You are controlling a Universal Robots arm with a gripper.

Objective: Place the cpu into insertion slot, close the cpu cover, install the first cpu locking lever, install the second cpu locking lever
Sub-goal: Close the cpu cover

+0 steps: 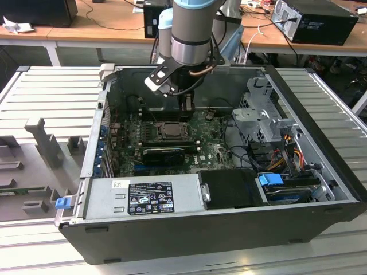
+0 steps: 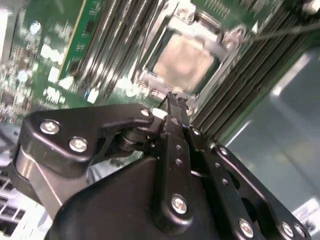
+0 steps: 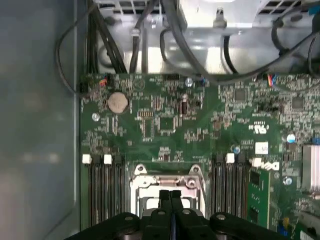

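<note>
The cpu [image 2: 184, 60], a dull silvery-beige square, lies seated in its socket on the green motherboard [image 3: 165, 120]. The cpu cover [image 2: 150, 75] appears to lie flat as a metal frame around it. A thin metal rod, perhaps a locking lever [image 2: 280, 30], runs free past one socket corner. My gripper [image 2: 174, 97] is shut, its black fingers [image 3: 164, 200] pressed together with nothing between them. Its tips hover just above one edge of the socket [image 3: 167, 182]. In the exterior view the gripper [image 1: 186, 112] hangs inside the open computer case, just right of the cpu [image 1: 170, 129].
Memory slots [image 3: 105, 190] flank the socket on both sides. A power supply [image 1: 143, 197] fills the case's near side. A drive cage [image 1: 264, 117] and cables [image 1: 287, 149] stand at the exterior view's right. Grey fixtures [image 1: 43, 143] sit on the table at its left.
</note>
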